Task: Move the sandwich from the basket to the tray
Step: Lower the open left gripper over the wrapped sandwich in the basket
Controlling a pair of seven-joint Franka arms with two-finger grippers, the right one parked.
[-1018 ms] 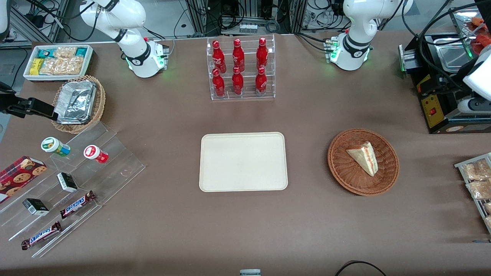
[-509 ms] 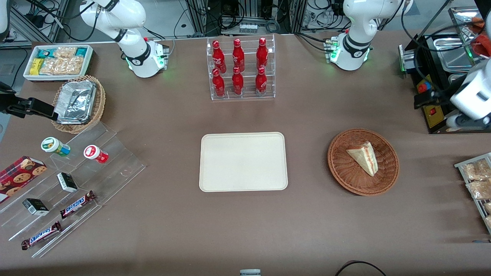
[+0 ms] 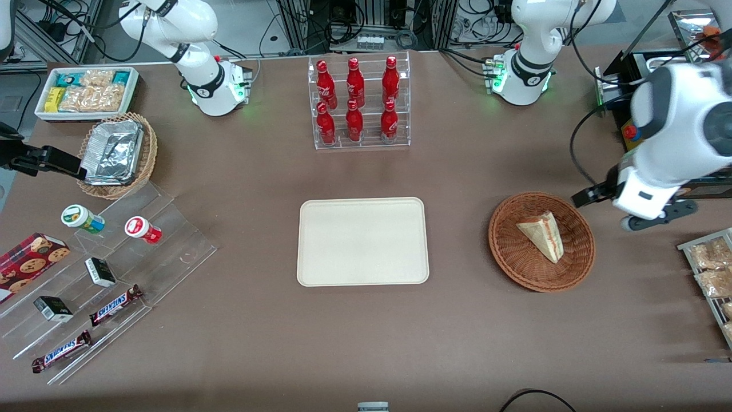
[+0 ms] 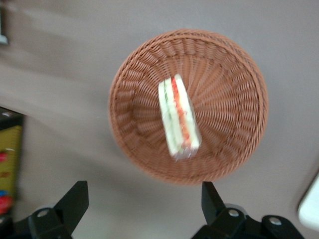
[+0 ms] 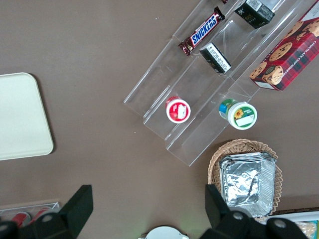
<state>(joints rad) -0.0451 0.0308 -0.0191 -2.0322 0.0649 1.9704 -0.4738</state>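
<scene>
Sandwich (image 3: 542,234) lies in the basket (image 3: 509,252), tray (image 3: 362,241) bare, well apart toward the parked arm. Gripper (image 4: 144,201) hovers beside the basket, its 2 fingers spread wide, holding nothing. Best centre above the wedge, span the bread faces, then descend gently.

The left arm reaches in from the working arm's end, its white wrist bent downward. Its hand (image 4: 144,206) hangs above the surface, fingers (image 4: 75,199) spread wide apart, holding nothing.
</scene>
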